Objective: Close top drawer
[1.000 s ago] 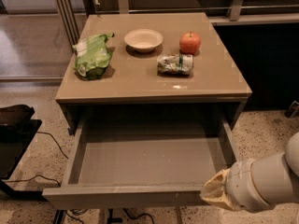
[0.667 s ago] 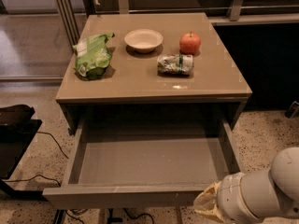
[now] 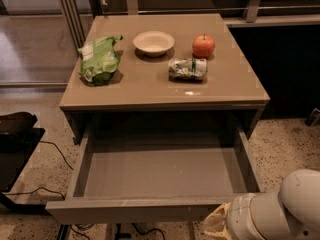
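- Looking down on the bench [image 3: 150, 86], we find the top drawer [image 3: 160, 174] standing wide open beneath its front edge, at 6 o'clock from the bench's middle.
- The drawer's flat front panel runs across the lower part of the view, and its grey-taupe floor lies bare between the two side walls.
- The claw [image 3: 216, 225] sits at about 5 o'clock from the drawer's middle, just beside the right end of the front panel and slightly below it; we cannot tell whether it touches the panel.
- We cannot tell whether the claw is spread or pressed together, since only a pale, cream-coloured tip shows.
- The white arm [image 3: 282, 211] bulks behind the claw, filling the corner at 4 to 5 o'clock.
- On the bench, a green bag [image 3: 100, 60] lies at 9 o'clock, a pale bowl [image 3: 154, 42] at 12 o'clock and a red apple [image 3: 203, 45] at 2 o'clock.
- A crumpled packet [image 3: 187, 68] lies near the apple, at 3 to 4 o'clock from the bench's middle, apart from the bowl.
- A black object [image 3: 15, 129] rests on the speckled floor [image 3: 290, 144] at 8 o'clock, well apart from the drawer.
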Controlling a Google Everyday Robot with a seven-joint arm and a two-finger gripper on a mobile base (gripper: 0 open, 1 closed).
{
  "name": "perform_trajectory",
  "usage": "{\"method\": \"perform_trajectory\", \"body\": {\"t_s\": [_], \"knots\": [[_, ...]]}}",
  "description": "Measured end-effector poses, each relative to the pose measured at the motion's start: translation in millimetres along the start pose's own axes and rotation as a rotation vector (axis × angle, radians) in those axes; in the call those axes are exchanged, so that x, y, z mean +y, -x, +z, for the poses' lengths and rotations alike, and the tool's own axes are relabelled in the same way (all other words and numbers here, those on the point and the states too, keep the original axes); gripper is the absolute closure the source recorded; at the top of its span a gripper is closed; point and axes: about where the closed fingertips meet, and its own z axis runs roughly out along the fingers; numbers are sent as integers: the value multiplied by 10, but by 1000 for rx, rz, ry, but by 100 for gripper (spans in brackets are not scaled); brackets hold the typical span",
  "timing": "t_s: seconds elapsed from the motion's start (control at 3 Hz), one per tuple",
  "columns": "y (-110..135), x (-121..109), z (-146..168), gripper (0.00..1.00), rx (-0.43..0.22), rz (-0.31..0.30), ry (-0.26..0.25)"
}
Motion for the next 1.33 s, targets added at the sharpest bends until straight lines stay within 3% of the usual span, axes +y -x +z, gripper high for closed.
{"method": "perform_trajectory", "body": {"t_s": [0.67,1.0,1.33], "knots": [[16,30,-50,35,-20,8,-10],[164,-202,33,12,-53,-29,-26],[224,-294,69,14,-70,-45,-34]]}}
